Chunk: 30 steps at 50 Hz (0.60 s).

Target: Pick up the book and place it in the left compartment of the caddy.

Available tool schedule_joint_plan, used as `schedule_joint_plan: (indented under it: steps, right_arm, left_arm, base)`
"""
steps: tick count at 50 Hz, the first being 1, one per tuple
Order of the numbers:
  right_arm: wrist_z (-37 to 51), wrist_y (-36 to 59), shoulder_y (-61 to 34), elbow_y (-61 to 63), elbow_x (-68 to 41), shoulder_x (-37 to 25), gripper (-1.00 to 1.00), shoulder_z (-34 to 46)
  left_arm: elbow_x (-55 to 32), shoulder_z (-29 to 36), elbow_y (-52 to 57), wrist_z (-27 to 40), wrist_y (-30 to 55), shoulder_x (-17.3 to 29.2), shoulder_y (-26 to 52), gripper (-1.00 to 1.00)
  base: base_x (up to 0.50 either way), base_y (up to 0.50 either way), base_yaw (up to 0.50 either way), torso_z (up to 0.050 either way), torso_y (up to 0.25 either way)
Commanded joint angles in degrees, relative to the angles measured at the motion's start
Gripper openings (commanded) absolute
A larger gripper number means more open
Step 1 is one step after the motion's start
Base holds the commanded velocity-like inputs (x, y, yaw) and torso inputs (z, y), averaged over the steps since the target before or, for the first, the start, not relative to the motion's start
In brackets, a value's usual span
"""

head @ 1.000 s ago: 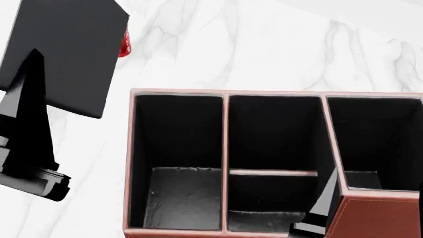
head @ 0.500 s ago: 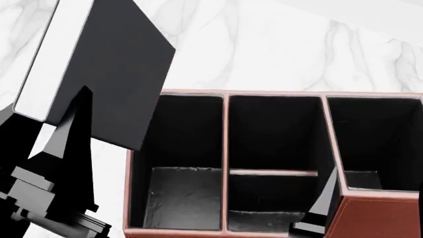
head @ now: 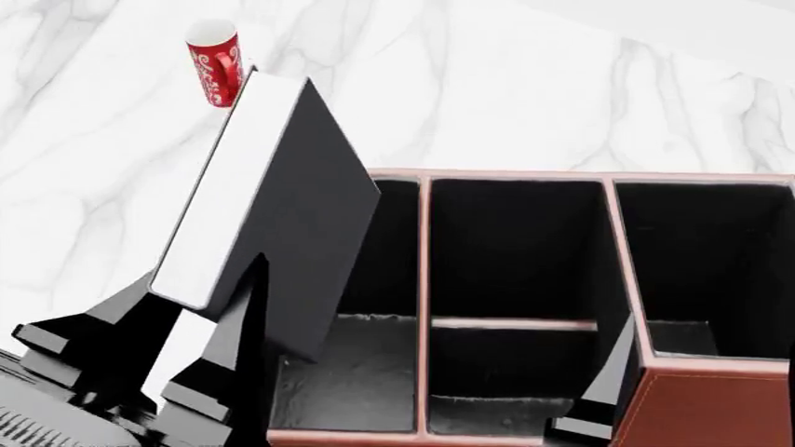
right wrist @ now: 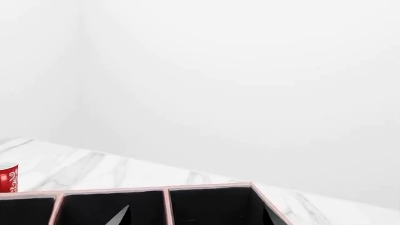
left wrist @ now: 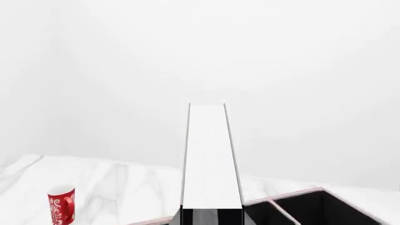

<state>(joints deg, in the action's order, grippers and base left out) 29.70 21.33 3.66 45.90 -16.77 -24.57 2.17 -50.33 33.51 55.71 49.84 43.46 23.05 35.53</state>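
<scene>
The book, black with a white page edge, is tilted in my left gripper, which is shut on its lower end. The book's lower corner hangs over the left wall of the caddy, above the left compartment. In the left wrist view the white page edge rises straight up from my left gripper, with the caddy's rim beside it. My right gripper is open and empty over the caddy's front right; in the right wrist view my right gripper hangs above two bays.
A red mug stands on the white marble table behind the book; it also shows in the left wrist view and the right wrist view. The caddy's middle bay has a low crossbar.
My left gripper has carried the book rightward and tilted it, from beside the caddy to over the left compartment's wall. The mug is uncovered. The right gripper has not moved.
</scene>
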Motion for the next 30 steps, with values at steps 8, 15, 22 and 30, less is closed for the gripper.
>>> schedule_joint_plan:
  steps: [8, 15, 22, 30]
  right_arm:
    - [0.31, 0.06, -0.03, 0.12, -0.31, -0.22, 1.00, 0.06]
    - [0.28, -0.36, 0.12, -0.14, -0.28, -0.31, 1.00, 0.07]
    - [0.45, -0.17, 0.03, 0.03, -0.32, -0.38, 1.00, 0.23]
    - [0.56, -0.21, 0.03, -0.17, -0.35, -0.46, 1.00, 0.28]
  left_arm:
    - [6.48, 5.32, -5.46, 2.06, -1.39, -4.28, -4.01, -1.00]
    - [8.42, 7.28, -8.32, 1.11, -2.44, -5.24, -4.56, -1.00]
    - [11.15, 8.19, -14.01, -1.35, -5.54, -5.57, -5.12, -1.00]
    - [12.03, 7.83, -17.83, -2.55, -7.57, -6.20, -4.98, -1.00]
  base:
    - [0.00, 0.00, 0.00, 0.000, 0.001]
    - [0.00, 0.00, 0.00, 0.001, 0.001]
    - [0.00, 0.00, 0.00, 0.000, 0.001]
    - [0.00, 0.00, 0.00, 0.000, 0.001]
